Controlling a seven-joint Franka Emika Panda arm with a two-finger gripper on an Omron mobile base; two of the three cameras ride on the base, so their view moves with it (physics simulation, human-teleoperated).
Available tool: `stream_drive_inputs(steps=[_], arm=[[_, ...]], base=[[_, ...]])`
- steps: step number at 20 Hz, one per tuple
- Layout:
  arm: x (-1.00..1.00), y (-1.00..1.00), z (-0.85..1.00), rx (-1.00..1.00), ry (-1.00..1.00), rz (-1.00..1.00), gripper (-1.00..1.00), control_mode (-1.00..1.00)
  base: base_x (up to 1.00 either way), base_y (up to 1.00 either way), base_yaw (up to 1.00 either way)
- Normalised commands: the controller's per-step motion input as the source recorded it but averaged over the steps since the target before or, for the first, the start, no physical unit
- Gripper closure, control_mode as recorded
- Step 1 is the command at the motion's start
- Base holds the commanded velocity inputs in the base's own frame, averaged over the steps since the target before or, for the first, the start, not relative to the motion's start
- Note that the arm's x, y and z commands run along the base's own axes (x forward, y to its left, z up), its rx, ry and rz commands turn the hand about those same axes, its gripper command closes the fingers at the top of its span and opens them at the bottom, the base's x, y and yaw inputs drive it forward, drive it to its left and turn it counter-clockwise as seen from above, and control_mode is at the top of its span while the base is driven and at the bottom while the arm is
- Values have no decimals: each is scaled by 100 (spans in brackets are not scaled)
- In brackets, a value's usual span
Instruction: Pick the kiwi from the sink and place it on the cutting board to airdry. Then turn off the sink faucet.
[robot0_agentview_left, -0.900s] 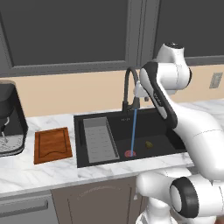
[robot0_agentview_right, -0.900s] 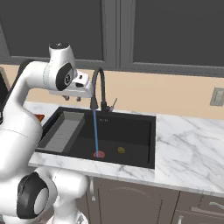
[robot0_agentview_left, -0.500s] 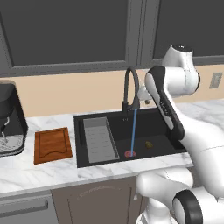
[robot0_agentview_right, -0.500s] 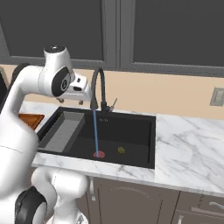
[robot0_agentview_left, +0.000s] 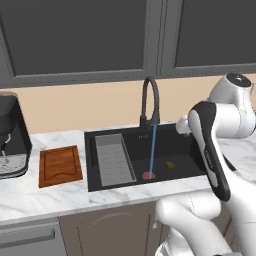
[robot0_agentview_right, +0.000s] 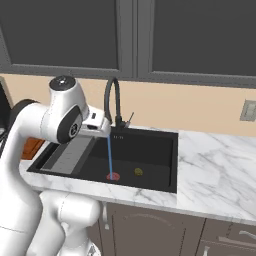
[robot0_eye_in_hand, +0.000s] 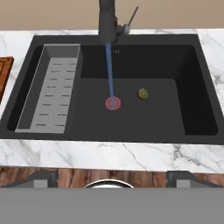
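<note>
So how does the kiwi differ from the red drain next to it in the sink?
The kiwi is olive-green and rounded, standing up off the sink floor, while the drain is red and looks flat and round. The kiwi looks smaller than the drain. The blue water stream lands on the drain; the kiwi lies apart from it. Both are on the sink's black bottom, clear of the grey rack.

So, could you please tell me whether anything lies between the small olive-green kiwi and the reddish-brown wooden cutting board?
Yes: the blue water stream and grey ribbed rack lie between kiwi and cutting board, plus the black sink's left wall.
</note>
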Motion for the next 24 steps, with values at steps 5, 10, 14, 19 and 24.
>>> stream_drive_inputs(steps=[5,10,14,19,24], arm=[[-4,-4,-19,0,-1,2,-100,-100],[0,-17,-33,0,0,3,-100,-100],[6,-29,-41,1,2,2,-100,-100],[9,-33,-41,2,5,0,-100,-100],[12,-22,-38,0,7,0,-100,-100]], base=[[0,0,0],[0,0,0],[0,0,0],[0,0,0],[0,0,0]])
